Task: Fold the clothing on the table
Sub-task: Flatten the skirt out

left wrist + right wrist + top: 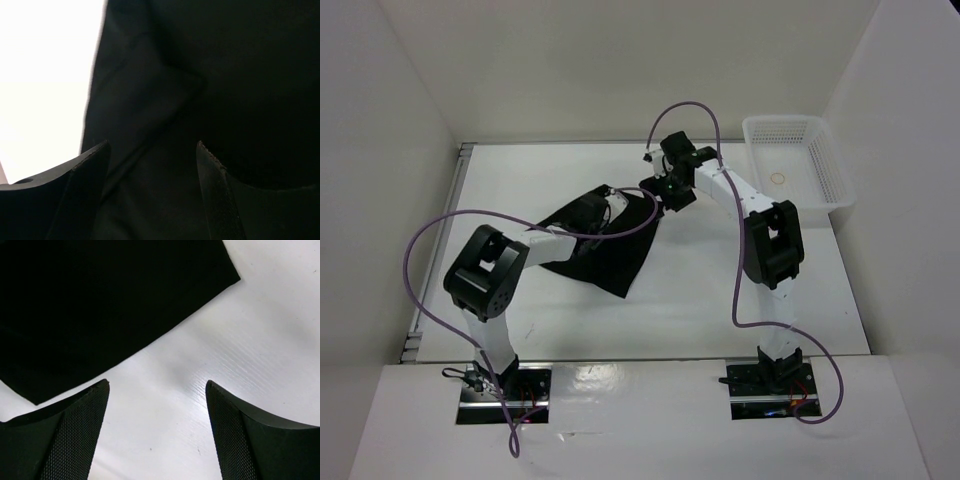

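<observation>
While the clothing (605, 252) lies as a slanted, uneven black patch just toward 9 o'clock of the centre of the table (670, 310), you should judge the fold barely begun: its edges are not squared, and only a loose overlapped flap shows beneath the left gripper (152, 145). That gripper hovers over the garment's 11 o'clock part, jaws apart, cloth below them but nothing pinched. At the garment's 1 o'clock corner the right gripper (157, 382) stands wide apart over bare tabletop, holding nothing, the hem just beyond its tips. Left to do: take the edges, bring them over, flatten. The mesh basket (795, 165) sits at 2 o'clock, well apart
</observation>
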`<state>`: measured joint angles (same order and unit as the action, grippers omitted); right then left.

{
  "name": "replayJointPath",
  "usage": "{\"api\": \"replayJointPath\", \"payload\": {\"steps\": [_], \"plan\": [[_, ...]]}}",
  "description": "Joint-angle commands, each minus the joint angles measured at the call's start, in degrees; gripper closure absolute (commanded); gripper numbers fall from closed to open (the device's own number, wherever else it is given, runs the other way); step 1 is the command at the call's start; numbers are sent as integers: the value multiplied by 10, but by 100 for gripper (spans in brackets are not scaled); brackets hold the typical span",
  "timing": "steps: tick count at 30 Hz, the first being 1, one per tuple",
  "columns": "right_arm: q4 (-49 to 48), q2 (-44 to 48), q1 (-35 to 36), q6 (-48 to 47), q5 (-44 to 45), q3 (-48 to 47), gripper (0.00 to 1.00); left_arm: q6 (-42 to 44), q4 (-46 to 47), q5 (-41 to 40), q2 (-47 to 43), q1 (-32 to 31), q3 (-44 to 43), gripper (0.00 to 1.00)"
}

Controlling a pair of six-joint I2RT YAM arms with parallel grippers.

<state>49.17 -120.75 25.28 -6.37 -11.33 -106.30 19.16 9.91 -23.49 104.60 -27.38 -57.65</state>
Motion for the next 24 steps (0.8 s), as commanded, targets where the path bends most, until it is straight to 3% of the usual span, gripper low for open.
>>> {"api": "replayJointPath", "payload": {"steps": [1, 15, 24], "plan": [[-35, 17, -1, 5, -10, 3, 18, -22, 31, -17, 23, -13, -24, 24], [-45, 0, -7, 5, -16, 8, 18, -50, 43, -47, 69, -23, -62, 25], [-50, 0, -23, 10, -21, 14, 18, -120, -61, -37, 88, -23, -155, 25]]}}
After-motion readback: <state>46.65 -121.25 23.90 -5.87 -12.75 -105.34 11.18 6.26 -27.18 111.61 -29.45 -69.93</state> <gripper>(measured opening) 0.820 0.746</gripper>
